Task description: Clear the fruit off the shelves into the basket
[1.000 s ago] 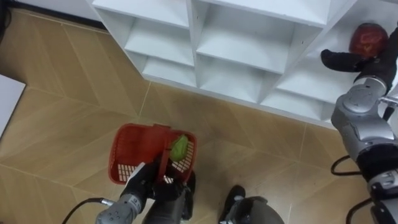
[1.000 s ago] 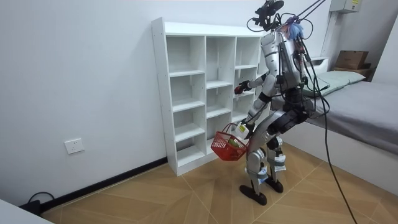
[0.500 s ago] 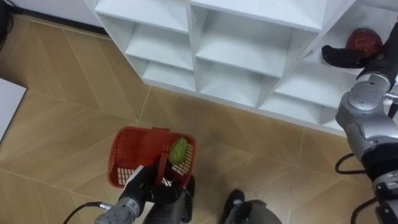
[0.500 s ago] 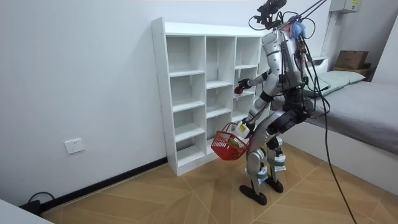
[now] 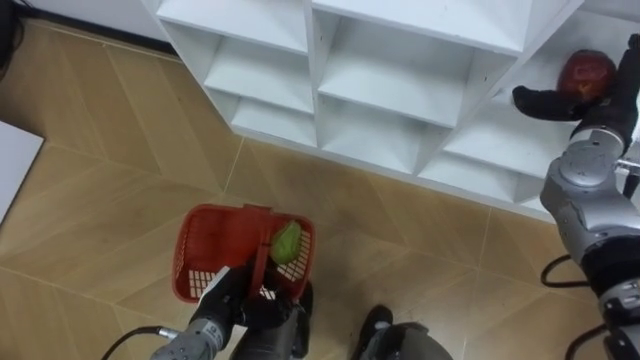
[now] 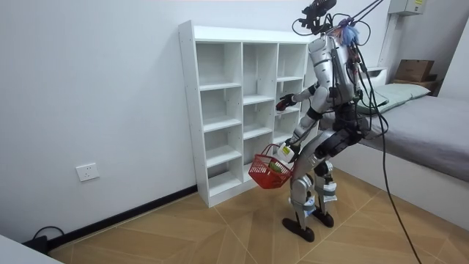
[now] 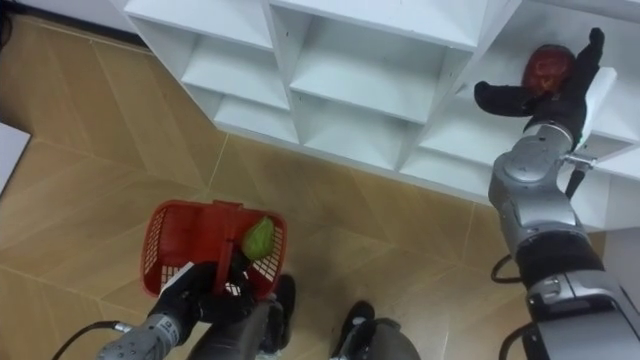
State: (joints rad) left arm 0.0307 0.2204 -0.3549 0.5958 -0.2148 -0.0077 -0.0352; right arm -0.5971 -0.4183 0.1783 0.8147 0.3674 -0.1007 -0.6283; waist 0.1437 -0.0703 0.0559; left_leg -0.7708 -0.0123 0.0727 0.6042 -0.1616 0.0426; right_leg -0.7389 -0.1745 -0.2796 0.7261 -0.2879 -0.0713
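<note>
Red fruit [image 7: 548, 65] lies within the spread right robot hand [image 7: 556, 100]; left robot hand [image 7: 192, 290] clutches the basket [image 7: 163, 248].

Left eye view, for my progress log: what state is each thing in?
left hand: shut on the red basket's handle.
right hand: open, spread about the red fruit.
red basket: upright, hanging from the left hand.
green fruit: lying in the red basket.
red fruit: in a closet compartment.
closet: open-fronted, no doors.
</note>
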